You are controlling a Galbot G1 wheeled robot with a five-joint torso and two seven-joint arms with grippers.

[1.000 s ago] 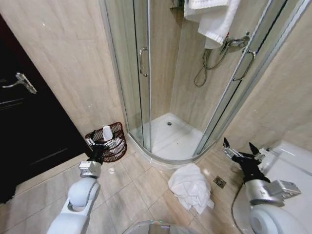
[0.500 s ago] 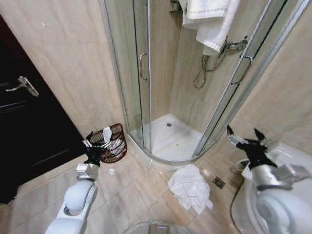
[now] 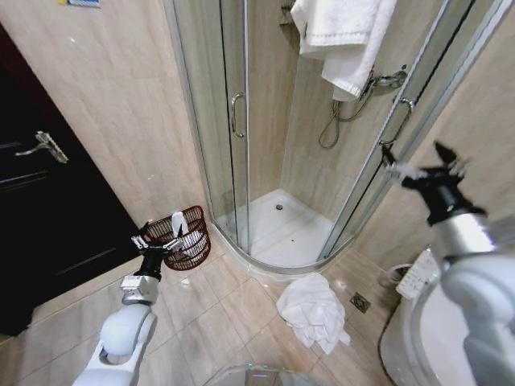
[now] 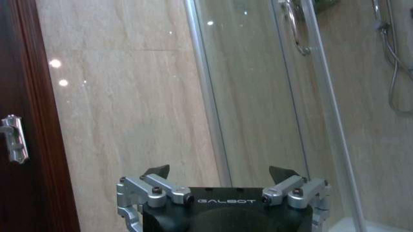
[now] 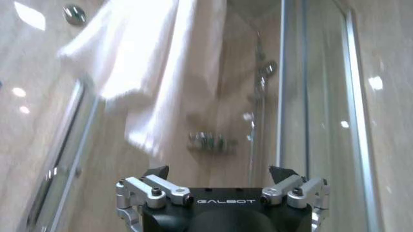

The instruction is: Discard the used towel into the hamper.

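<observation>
Reaching stage: the right claw (image 3: 418, 163) is raised, open and empty, pointing at the hanging towel (image 3: 342, 36). The hamper (image 3: 183, 236) sits beside the open left claw (image 3: 155, 240). Next comes closing on the towel's edge.

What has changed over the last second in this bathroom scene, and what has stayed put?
The right gripper has risen, open and empty, from low beside the toilet to the shower door's height. The left gripper stays open near the hamper. The crumpled towel still lies on the floor tiles, untouched.
</observation>
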